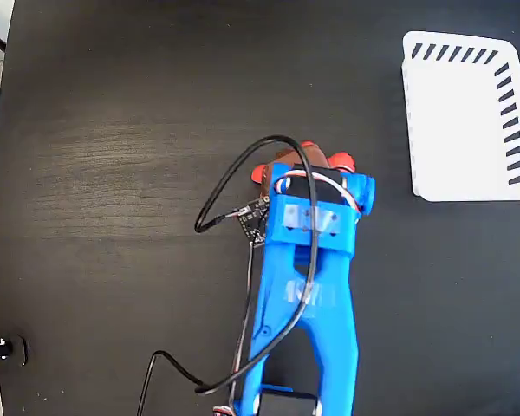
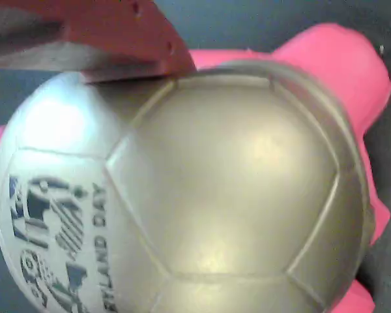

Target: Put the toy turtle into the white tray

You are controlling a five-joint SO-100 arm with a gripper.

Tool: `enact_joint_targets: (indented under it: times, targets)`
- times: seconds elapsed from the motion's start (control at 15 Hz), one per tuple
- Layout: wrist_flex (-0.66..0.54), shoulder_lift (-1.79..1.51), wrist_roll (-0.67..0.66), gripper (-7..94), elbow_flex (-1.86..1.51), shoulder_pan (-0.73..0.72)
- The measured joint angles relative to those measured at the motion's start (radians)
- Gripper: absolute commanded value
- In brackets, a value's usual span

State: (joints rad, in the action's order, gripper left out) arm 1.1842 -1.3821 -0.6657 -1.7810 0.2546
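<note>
The toy turtle [image 2: 234,195] fills the wrist view: a shiny gold-silver domed shell with black print at the lower left and pink-red limbs around it. A dark red finger [image 2: 117,32] lies against the shell's upper left edge, and the other finger is out of sight. In the fixed view my gripper [image 1: 308,173] sits right over the turtle on the black table, so only red bits of the turtle [image 1: 341,161] peek out around it. The white tray [image 1: 464,117], with dark slanted slots along its top and right edges, lies at the upper right, apart from the gripper.
The blue arm [image 1: 308,295] reaches in from the bottom edge with a black cable [image 1: 234,173] looping off to its left. The black table [image 1: 113,173] ends along the left side of the fixed view.
</note>
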Motion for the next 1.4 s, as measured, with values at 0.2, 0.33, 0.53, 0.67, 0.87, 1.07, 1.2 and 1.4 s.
enact_joint_targets:
  times: [0.2, 0.33, 0.53, 0.67, 0.87, 1.07, 1.2, 1.4]
  targets:
    - [0.095, -0.012, 0.04, 0, 0.023, 0.005]
    - [0.199, -0.02, 0.097, 0, 0.077, 0.025]
    - [0.36, -0.026, 0.179, 0, 0.285, 0.067]
    - [0.417, -0.026, 0.272, 0, 0.483, 0.112]
    - [0.436, -0.025, 0.348, 0, 0.663, 0.189]
    - [0.433, 0.066, 0.38, 0, 0.848, 0.285]
    - [0.428, 0.178, 0.382, 0, 0.985, 0.347]
    - [0.413, 0.356, 0.408, 0, 1.175, 0.422]
